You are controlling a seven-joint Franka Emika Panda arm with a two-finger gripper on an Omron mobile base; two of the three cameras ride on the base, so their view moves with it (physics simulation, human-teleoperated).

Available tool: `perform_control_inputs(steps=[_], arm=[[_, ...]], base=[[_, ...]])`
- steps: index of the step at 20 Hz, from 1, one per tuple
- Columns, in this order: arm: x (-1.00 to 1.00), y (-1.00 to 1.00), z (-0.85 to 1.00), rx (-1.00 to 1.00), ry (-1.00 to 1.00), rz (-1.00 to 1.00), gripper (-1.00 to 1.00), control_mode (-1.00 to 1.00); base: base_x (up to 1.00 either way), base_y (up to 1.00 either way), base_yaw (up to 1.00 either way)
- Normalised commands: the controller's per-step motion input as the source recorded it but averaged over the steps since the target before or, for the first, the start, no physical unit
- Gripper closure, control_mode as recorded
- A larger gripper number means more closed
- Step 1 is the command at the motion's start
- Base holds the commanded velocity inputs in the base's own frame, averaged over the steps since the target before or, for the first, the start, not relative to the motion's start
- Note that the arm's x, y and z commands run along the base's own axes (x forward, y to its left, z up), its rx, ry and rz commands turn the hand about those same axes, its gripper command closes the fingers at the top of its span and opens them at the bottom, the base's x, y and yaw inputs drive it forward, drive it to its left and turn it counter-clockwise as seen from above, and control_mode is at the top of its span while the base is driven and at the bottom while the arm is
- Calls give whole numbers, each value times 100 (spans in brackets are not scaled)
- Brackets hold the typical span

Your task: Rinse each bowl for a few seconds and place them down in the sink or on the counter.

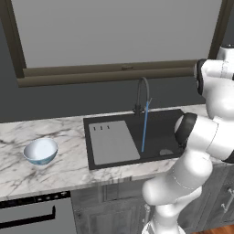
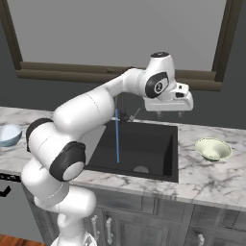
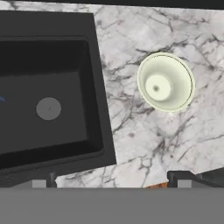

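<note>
Right base view showed the gripper released, jaws spread wide and grasping nothing, hanging at centre frame above the right rim of the sink, with clear air beneath it. Right of it the pale yellow-green bowl sat upright on the counter, apart from the sink edge and well inside the counter's front edge. Hand view placed that bowl at upper right on veined marble, bare surface all round it, the black basin wall at left and a round grey drain in the basin floor. Left base view showed the blue-and-white bowl at lower left on the counter, well apart from the sink; a flat grey panel covered the basin's left half. A thin stream of water fell from the arched faucet into the open right half. A framed window backed the counter, dark cabinets stood below
</note>
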Motion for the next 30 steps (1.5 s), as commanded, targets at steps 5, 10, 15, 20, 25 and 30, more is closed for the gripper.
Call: perform_control_inputs(steps=[5, 10, 15, 20, 25, 30], arm=[[0, -1, -36, -10, 0, 6, -100, -100], [0, -7, -30, -7, 0, 6, -100, -100], [3, -19, -20, -2, 1, 6, -100, -100], [10, -25, -15, 0, 4, 6, -100, -100], [10, -22, -13, 0, 1, 6, -100, -100], [10, -17, -15, 0, 0, 7, -100, -100]], base=[[0, 0, 0], [0, 0, 0], [0, 0, 0], [0, 0, 0], [0, 0, 0], [0, 0, 0]])
